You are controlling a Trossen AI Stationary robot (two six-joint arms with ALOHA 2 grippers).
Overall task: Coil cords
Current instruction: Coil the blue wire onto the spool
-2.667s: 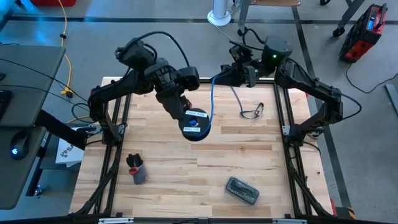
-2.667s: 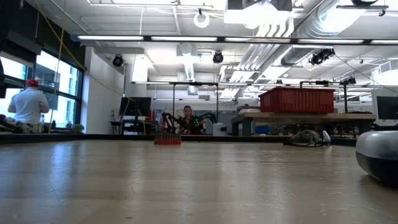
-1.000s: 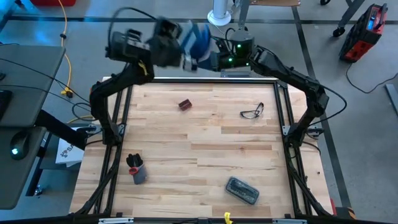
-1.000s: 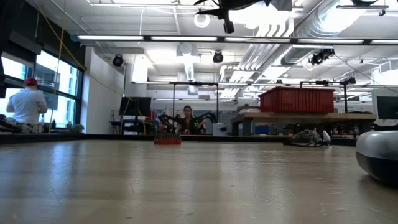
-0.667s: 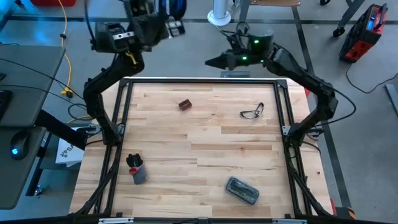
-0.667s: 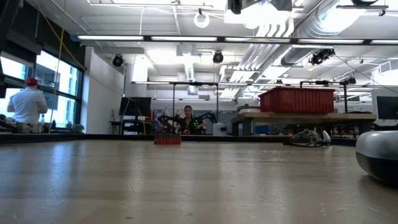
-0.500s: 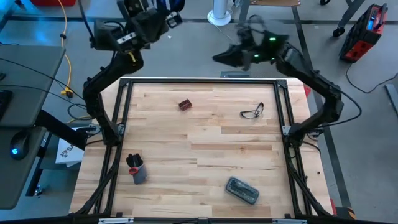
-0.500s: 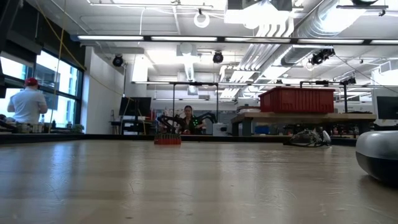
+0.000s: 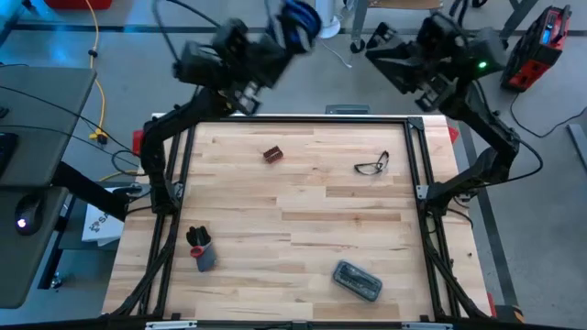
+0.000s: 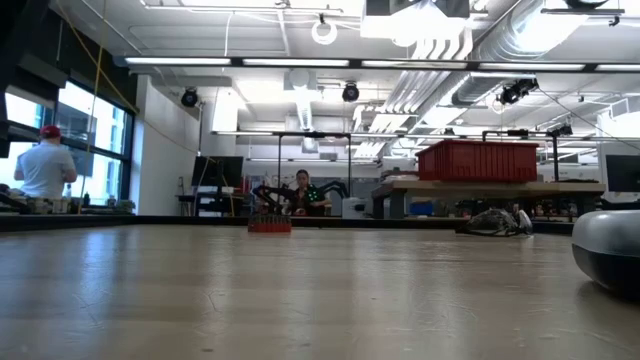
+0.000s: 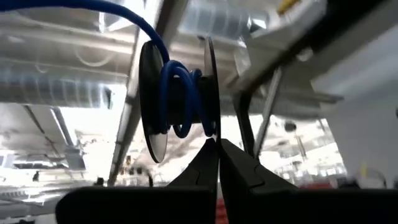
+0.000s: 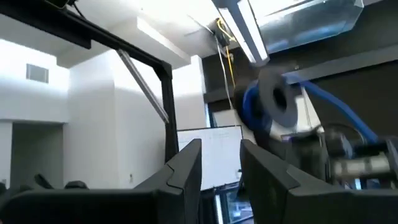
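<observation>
The black reel (image 11: 180,99) with the blue cord (image 11: 177,93) wound between its two discs is held high beyond the table's far edge by my left gripper (image 9: 292,26), which is shut on it. One strand of cord (image 11: 74,6) leads off the reel and out of the left wrist view. The reel also shows, blurred, in the right wrist view (image 12: 273,102), with cord trailing from it (image 12: 339,102). My right gripper (image 9: 378,48) is raised to the right of the reel, open and empty, its fingers (image 12: 186,168) apart. My left gripper pinches the rim of one of the reel's discs (image 11: 210,127) between its two fingertips. The reel stands on edge beyond the fingertips, lifted clear, far above the table. The cord's loops sit loosely on the hub.
On the table lie dark-framed glasses (image 9: 371,165), a small red-brown block (image 9: 271,154), a dark grey case (image 9: 358,280) and a grey holder with a black-and-red tool (image 9: 200,249). A grey rounded object (image 10: 610,250) shows at the low view's right edge. A person stands far back (image 10: 45,165).
My left gripper has swung with the reel from over the table up and out beyond the far edge. My right gripper has drawn away from the reel, going up and toward the right.
</observation>
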